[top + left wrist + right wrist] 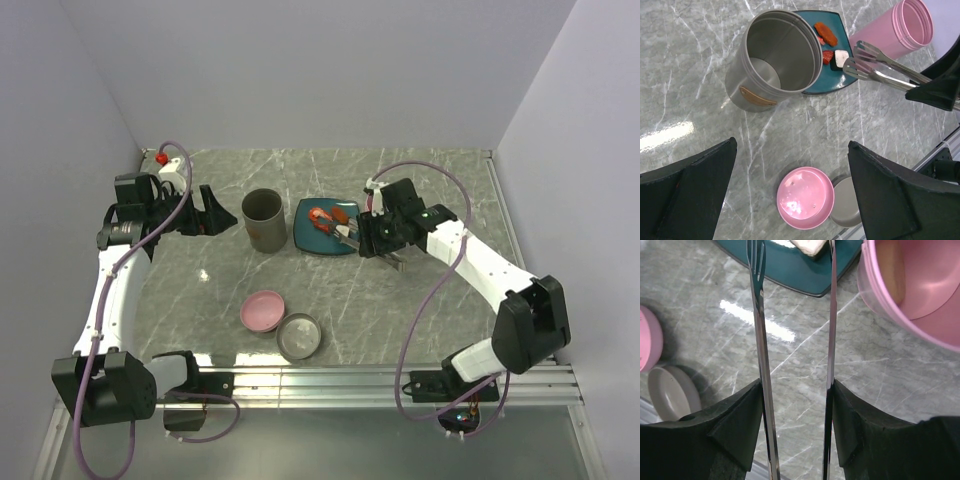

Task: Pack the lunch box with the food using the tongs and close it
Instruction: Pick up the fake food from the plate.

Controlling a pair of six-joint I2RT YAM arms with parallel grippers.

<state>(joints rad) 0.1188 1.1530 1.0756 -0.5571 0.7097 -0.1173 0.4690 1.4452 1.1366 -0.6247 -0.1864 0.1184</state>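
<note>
The food (pixel 322 216) lies on a teal plate (pixel 315 240): an orange piece (pixel 826 33), a red piece (pixel 828 56) and a white one (pixel 841 58). My right gripper (pixel 372 238) (pixel 796 385) is part open around the silver tongs (pixel 760 315) (pixel 885 75), one finger against each arm. The tong arms stand apart, their tips over the plate's near edge (pixel 790 270). An open steel lunch box (pixel 263 220) (pixel 772 57) stands left of the plate. My left gripper (pixel 222 218) (pixel 792 142) is open and empty, left of the steel box.
An open pink container (pixel 895 30) (pixel 910 290) stands just right of the plate, mostly hidden behind my right arm in the top view. A pink lid (pixel 263 310) (pixel 805 197) and a grey lid (pixel 299 336) (pixel 845 202) lie near the front rail.
</note>
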